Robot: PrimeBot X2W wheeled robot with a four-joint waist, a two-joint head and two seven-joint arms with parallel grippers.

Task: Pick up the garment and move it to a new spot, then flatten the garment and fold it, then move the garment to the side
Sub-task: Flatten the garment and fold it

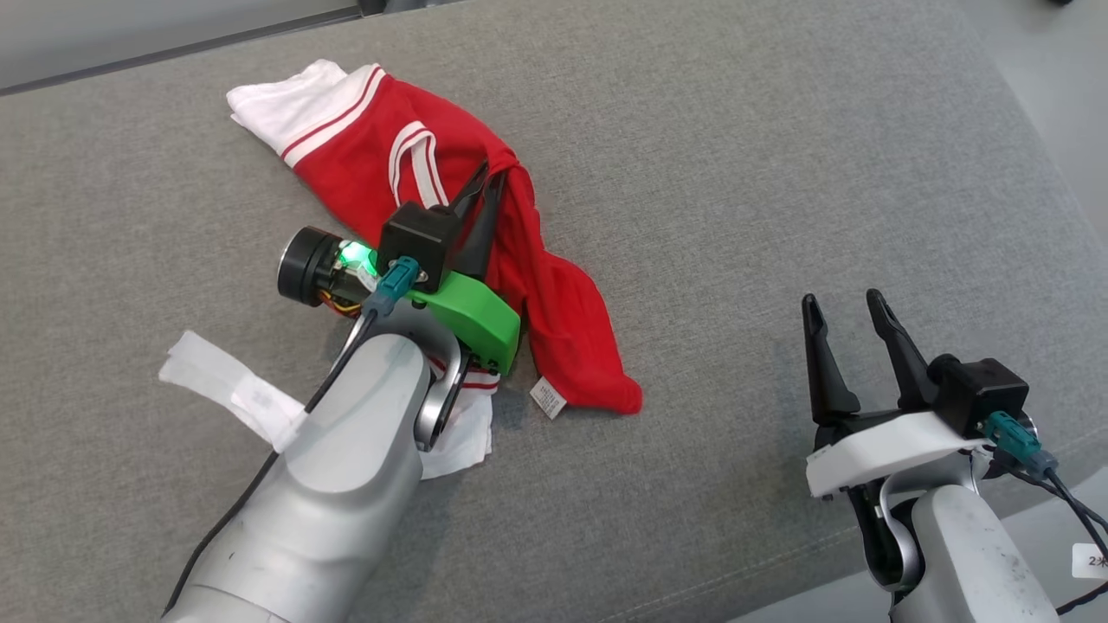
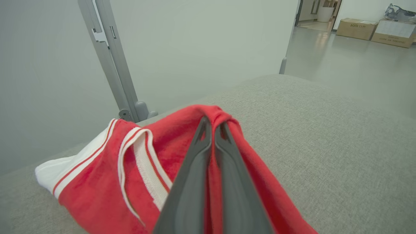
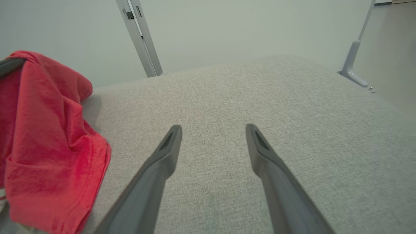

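Note:
A crumpled red garment (image 1: 450,199) with white sleeves and white striped trim lies on the grey fabric surface (image 1: 779,156), left of centre. My left gripper (image 1: 490,173) is shut on a raised fold of the garment (image 2: 182,143), the red cloth pinched up between its dark fingers (image 2: 198,156). Its white sleeve ends stick out at the far left and under my left forearm. My right gripper (image 1: 844,305) hovers open over bare fabric at the lower right, well clear of the garment (image 3: 48,136), which shows at the left edge of the right wrist view, left of that gripper (image 3: 213,128).
The grey surface's right edge (image 1: 1039,173) drops to a pale floor. A grey metal post (image 2: 110,58) and a pale wall stand beyond the far edge. Cardboard boxes (image 2: 373,29) sit far off on the floor.

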